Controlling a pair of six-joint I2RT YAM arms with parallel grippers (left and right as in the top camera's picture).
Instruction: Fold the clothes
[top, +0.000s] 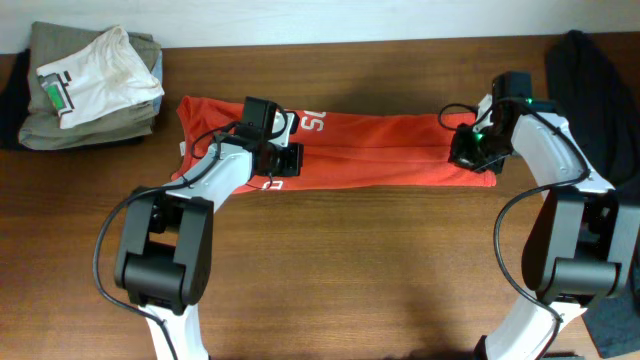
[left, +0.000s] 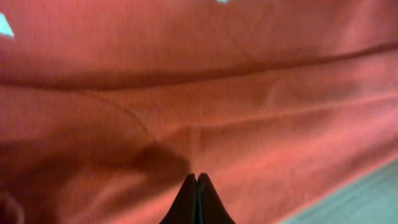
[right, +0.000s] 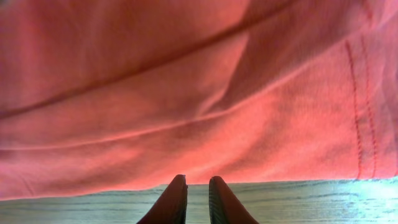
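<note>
The red-orange T-shirt (top: 380, 150) lies across the middle of the table as a long, narrow strip, with white lettering (top: 312, 124) showing near its left part. My left gripper (top: 285, 160) rests over the shirt's left part near the front edge. In the left wrist view its fingers (left: 197, 178) are pressed together over the red cloth (left: 249, 93), with nothing seen between them. My right gripper (top: 468, 155) is at the shirt's right end. Its fingers (right: 198, 182) stand a narrow gap apart and empty, over bare wood just off the cloth's edge (right: 186, 81).
A stack of olive folded pieces with a white tee on top (top: 90, 85) sits at the back left. A dark garment (top: 600, 80) lies at the right edge. The brown wooden table (top: 350, 280) stretches in front of the shirt.
</note>
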